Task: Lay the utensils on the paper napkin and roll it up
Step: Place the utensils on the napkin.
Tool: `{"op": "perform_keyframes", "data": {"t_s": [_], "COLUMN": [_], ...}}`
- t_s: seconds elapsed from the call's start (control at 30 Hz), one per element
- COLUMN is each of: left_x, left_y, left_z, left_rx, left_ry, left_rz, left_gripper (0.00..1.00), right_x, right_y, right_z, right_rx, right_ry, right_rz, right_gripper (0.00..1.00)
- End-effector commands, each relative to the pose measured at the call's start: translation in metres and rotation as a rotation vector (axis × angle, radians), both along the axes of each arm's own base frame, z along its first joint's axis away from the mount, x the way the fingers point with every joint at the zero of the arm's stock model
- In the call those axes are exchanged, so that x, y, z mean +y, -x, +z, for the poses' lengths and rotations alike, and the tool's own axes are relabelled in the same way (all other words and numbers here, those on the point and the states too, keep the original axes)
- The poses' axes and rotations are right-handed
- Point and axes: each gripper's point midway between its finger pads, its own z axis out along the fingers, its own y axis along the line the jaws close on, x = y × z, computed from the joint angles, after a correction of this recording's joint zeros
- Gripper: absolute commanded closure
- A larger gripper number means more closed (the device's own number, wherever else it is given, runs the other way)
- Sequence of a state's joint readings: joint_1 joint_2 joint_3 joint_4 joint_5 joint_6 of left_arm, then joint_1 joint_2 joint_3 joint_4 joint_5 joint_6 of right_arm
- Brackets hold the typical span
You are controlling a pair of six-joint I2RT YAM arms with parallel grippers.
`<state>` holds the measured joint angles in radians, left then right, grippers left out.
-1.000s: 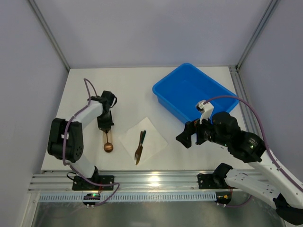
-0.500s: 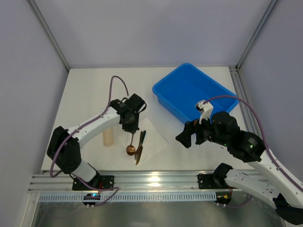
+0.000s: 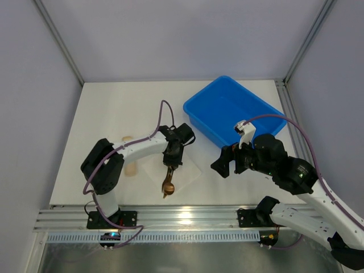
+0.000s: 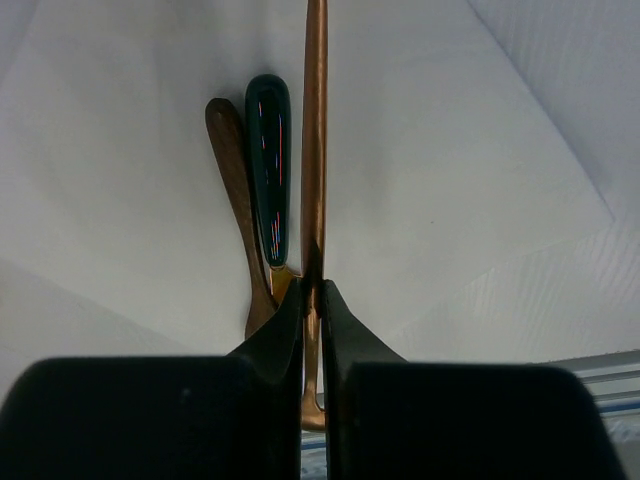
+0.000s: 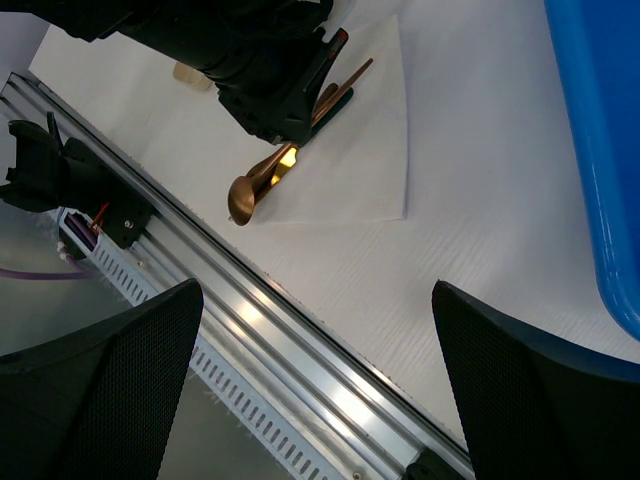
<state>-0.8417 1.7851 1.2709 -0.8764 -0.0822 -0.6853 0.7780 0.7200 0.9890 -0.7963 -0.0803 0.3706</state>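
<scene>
The white paper napkin (image 3: pixel 190 170) lies near the table's front edge, also seen in the wrist views (image 4: pixel 470 150) (image 5: pixel 355 150). On it lies the fork (image 4: pixel 268 170), its handle dark and shiny. My left gripper (image 3: pixel 173 161) (image 4: pixel 311 292) is over the napkin, shut on the handle of the gold spoon (image 4: pixel 315 120). The spoon runs right alongside the fork. Its round bowl (image 3: pixel 168 185) (image 5: pixel 243 200) sticks out past the napkin's near edge. My right gripper (image 3: pixel 225 163) (image 5: pixel 320 400) hangs open to the right of the napkin with nothing in it.
A blue bin (image 3: pixel 230 111) (image 5: pixel 600 120) stands at the back right. A tan cylinder (image 3: pixel 131 166) lies left of the napkin. The metal rail (image 3: pixel 182 219) runs along the table's front edge, just below the spoon's bowl.
My left arm has carried the spoon to the right, from beside the tan cylinder to over the napkin next to the fork. The right arm has not moved.
</scene>
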Motion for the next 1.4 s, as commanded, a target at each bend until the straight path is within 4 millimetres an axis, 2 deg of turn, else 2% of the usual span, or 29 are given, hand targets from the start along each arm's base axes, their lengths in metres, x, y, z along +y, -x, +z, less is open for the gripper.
{"op": "perform_keyframes", "data": {"t_s": [0.0,0.27,0.7,1.37], "left_x": [-0.016,-0.017,0.002,0.000], "left_y": [-0.008,0.001,0.020,0.021], "left_z": [0.012,0.004,-0.011,-0.023], "left_rx": [-0.035,-0.016,0.013,0.031], "left_ry": [0.057,0.040,0.001,0.001], "left_rz": [0.018,0.024,0.039,0.040], "left_gripper": [1.00,1.00,1.00,1.00], "right_x": [0.001,0.002,0.000,0.000], "right_y": [-0.001,-0.001,0.000,0.001], "right_z": [0.015,0.015,0.016,0.016], "right_rx": [-0.028,-0.025,-0.030,-0.027], "right_ry": [-0.027,-0.028,-0.034,-0.037], "right_rz": [-0.005,-0.001,-0.007,-0.004], "right_gripper": [0.01,0.01,0.00,0.01]}}
